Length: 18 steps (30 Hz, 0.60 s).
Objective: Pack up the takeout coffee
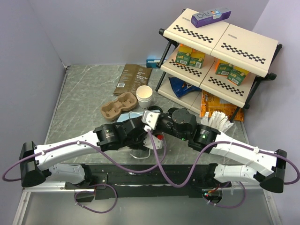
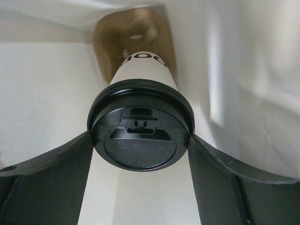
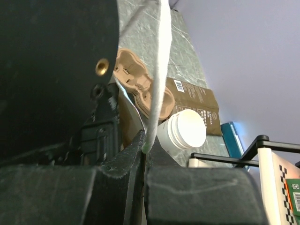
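Black plastic tops the takeout coffee [image 2: 143,75] in your left wrist view: the lid [image 2: 140,150] faces the camera, and your left gripper [image 2: 139,137] stands wide with one finger [image 2: 51,183] against each side of the lid's rim, so it has hold of the cup there; white sheeting [image 2: 243,70] fills the view around it, with a brown moulded shape [image 2: 105,47] beyond the cup's far end; from above, that cup is hidden beneath the two wrists, which meet at the middle of the marbled grey table [image 1: 84,93]; behind them, going rightward, you have the pulp cup carrier [image 1: 117,107], the dark coffee pouch [image 1: 132,77] lying flat farther back, and an open white cup [image 1: 144,97] standing upright just beside the carrier's right end; your right gripper [image 3: 146,146] is closed tight, pinching the edge of a thin white sheet [image 3: 159,70] that runs up from its fingertips; on the right stands a two-tier rack [image 1: 243,44] with checker-edged shelves, a purple box [image 1: 211,18] lying on top.
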Each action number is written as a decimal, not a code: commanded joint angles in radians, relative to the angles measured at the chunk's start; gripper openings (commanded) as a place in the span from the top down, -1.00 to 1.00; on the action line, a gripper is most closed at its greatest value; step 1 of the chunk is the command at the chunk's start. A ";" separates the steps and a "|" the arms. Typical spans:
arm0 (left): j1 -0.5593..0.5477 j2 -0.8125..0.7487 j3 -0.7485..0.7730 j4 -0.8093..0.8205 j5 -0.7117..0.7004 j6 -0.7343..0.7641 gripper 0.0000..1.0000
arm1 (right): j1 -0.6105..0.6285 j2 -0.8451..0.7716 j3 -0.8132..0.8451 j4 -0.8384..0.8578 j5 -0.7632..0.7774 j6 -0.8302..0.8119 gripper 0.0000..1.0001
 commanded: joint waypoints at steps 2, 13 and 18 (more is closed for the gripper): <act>-0.011 -0.001 0.041 0.028 -0.070 -0.050 0.98 | 0.011 -0.062 -0.012 0.022 0.020 0.059 1.00; -0.035 0.000 -0.047 0.137 -0.076 -0.071 0.98 | -0.019 -0.067 -0.009 -0.023 -0.006 0.326 1.00; -0.044 0.014 -0.056 0.155 -0.062 -0.081 0.98 | -0.038 -0.051 0.012 -0.012 -0.012 0.343 1.00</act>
